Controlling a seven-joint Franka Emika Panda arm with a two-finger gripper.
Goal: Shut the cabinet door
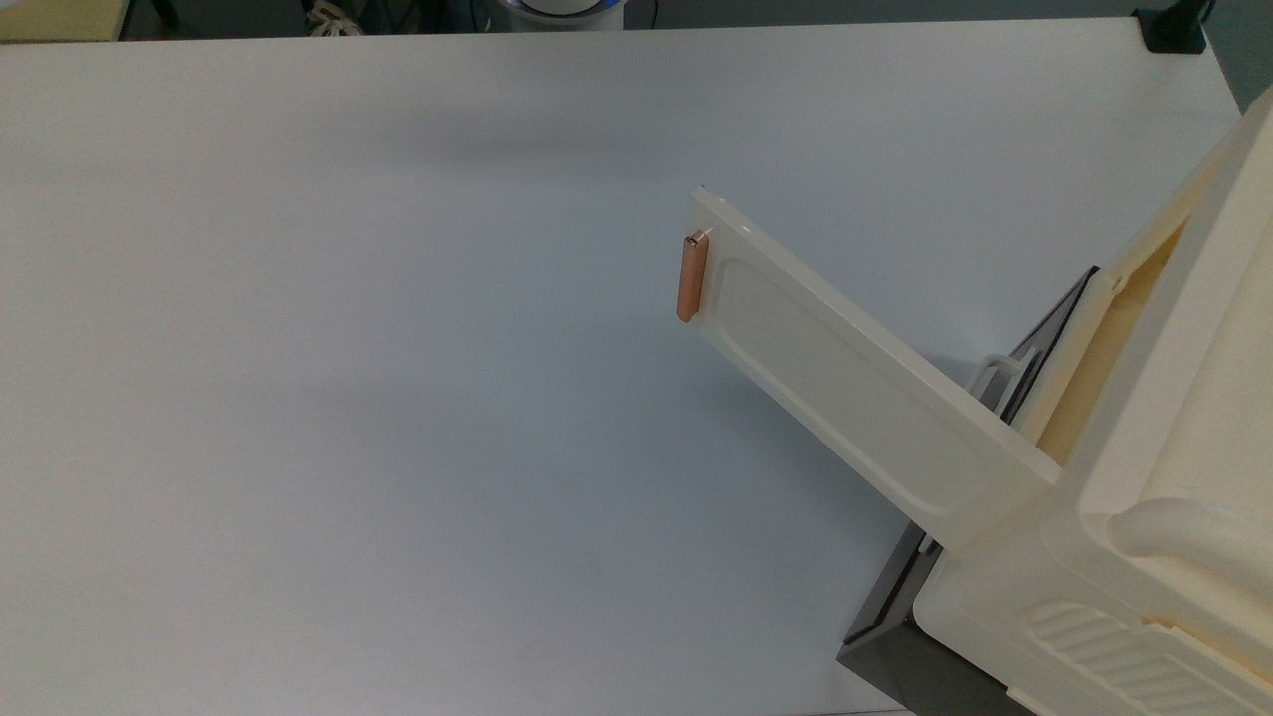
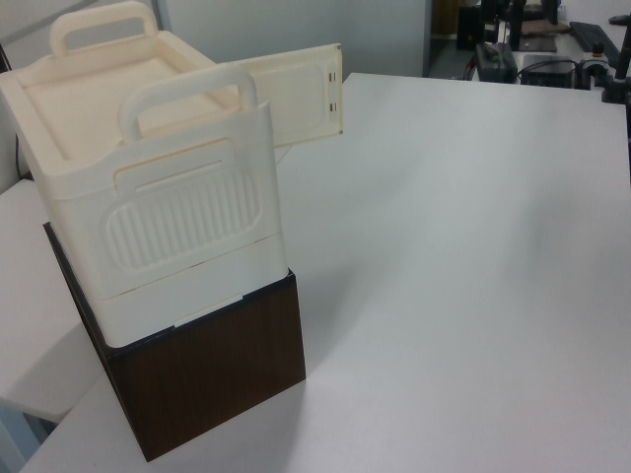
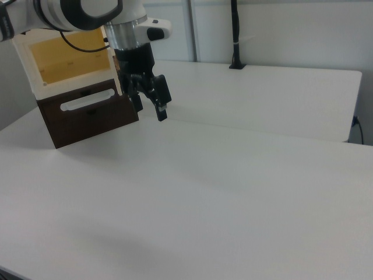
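Cabinet door point(image 1: 845, 383) stood swung wide open, sticking out over the white table point(image 1: 348, 398) from the cream cabinet point(image 1: 1164, 477) at the top view's right edge. Copper bar handle point(image 1: 691, 276) sat at the door's free edge, recessed inset facing down-left in the top view. In the left view the door point(image 2: 296, 94) showed behind the cabinet point(image 2: 158, 187), which sat on a dark wood-grain base point(image 2: 212, 379). Right view: gripper point(image 3: 150, 104) hung above the table, in front of the cabinet's yellow interior point(image 3: 70, 55) & dark lower panel w/ white loop handle point(image 3: 87, 100). Arm came in from upper left, wrist pointing down, tilted a bit. Jaws fully open, holding nothing, touching nothing.
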